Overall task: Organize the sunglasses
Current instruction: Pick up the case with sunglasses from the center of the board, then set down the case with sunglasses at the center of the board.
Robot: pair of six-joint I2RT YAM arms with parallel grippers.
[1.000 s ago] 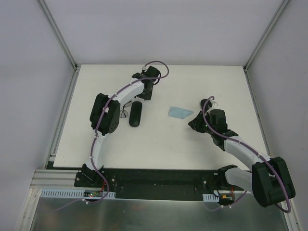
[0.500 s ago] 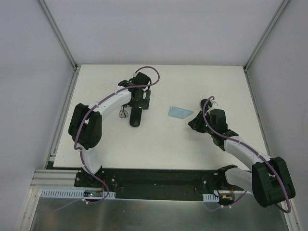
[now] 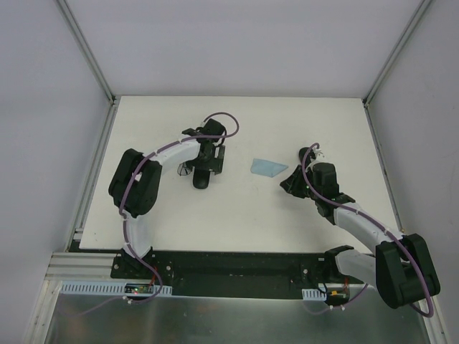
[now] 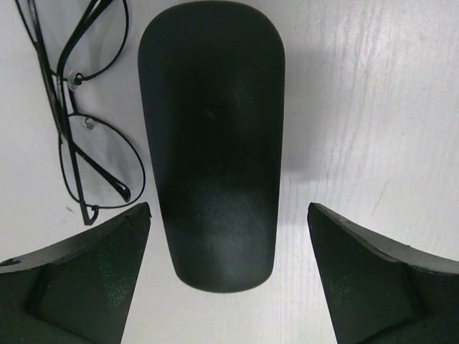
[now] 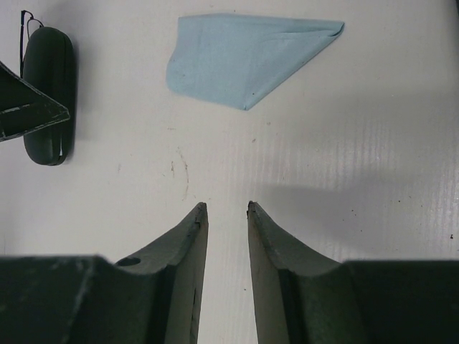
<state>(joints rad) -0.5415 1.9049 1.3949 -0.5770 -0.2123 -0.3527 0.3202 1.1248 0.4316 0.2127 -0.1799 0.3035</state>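
The wire-framed sunglasses (image 4: 86,122) lie folded on the white table, just left of a black oval case (image 4: 211,143). In the top view the sunglasses (image 3: 183,169) sit beside the case (image 3: 202,176) at mid-left. My left gripper (image 4: 229,208) is open wide, low over the case's near end, one finger on each side and touching nothing; it also shows in the top view (image 3: 209,159). My right gripper (image 5: 226,206) is empty, jaws only a little apart, above bare table; it also shows in the top view (image 3: 292,183). The orange sunglasses are out of view.
A folded light-blue cloth (image 3: 267,167) lies on the table between the two arms, ahead of the right gripper (image 5: 247,57). The case (image 5: 46,93) shows at the far left of the right wrist view. Metal posts and grey walls bound the table (image 3: 237,222).
My left gripper has come from the back of the table toward me and down over the black case, and the arm's elbow swung left. The right arm has not moved.
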